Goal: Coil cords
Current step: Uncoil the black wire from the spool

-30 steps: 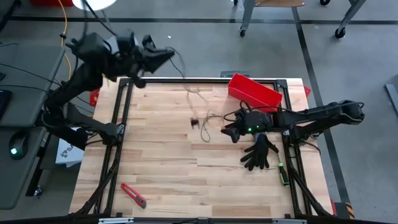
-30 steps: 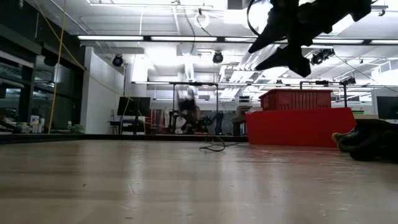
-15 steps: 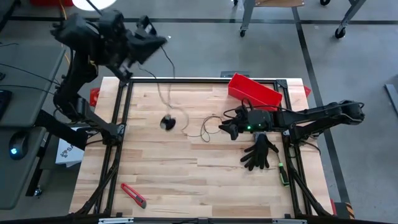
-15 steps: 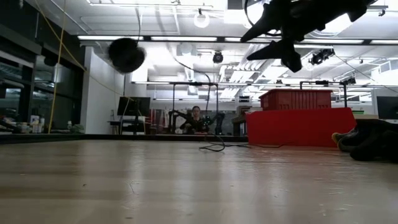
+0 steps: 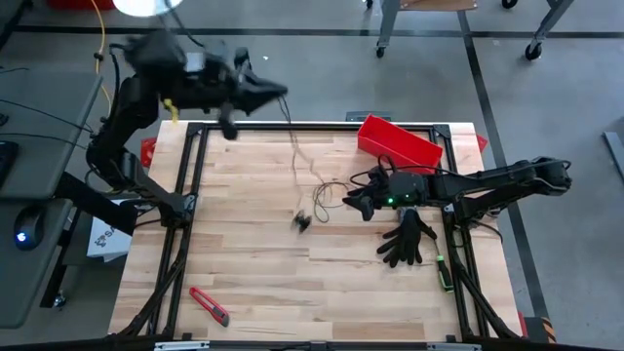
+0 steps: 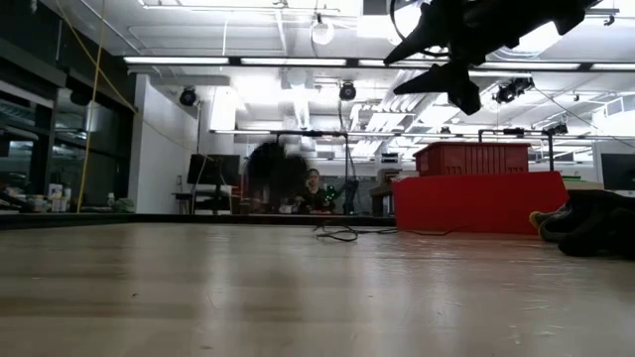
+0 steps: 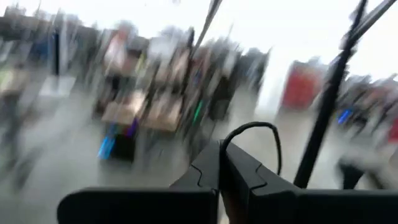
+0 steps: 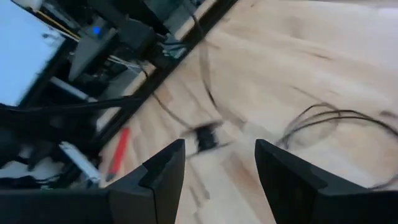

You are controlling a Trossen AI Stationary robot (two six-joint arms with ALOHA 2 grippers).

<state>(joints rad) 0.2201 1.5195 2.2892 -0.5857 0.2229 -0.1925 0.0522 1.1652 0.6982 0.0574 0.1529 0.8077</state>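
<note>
The thin dark cord runs down from my left gripper, which is shut on it high above the table's far left edge. The small black spool hangs at the cord's lower end, blurred in mid-air in the low view and in the right wrist view. Loose loops of cord lie on the wood. My right gripper hovers open just right of these loops, pointing toward the table's left, with nothing between its fingers. My left gripper pinches the cord between its two shut fingertips. A short bend of cord arches out just past them. Below the gripper the cord hangs down in a loose line, and the spool at its end is clear of the table.
A red bin stands at the far right and a black glove lies below my right gripper. A red cutter lies near the front left. Black frame rails border the table. A person sits in the room beyond.
My left gripper has risen a little and tipped upward, staying shut on the cord. The spool has swung like a pendulum: up and out toward the table's left, then back down toward the middle. The loops by my right gripper have stayed on the table.
</note>
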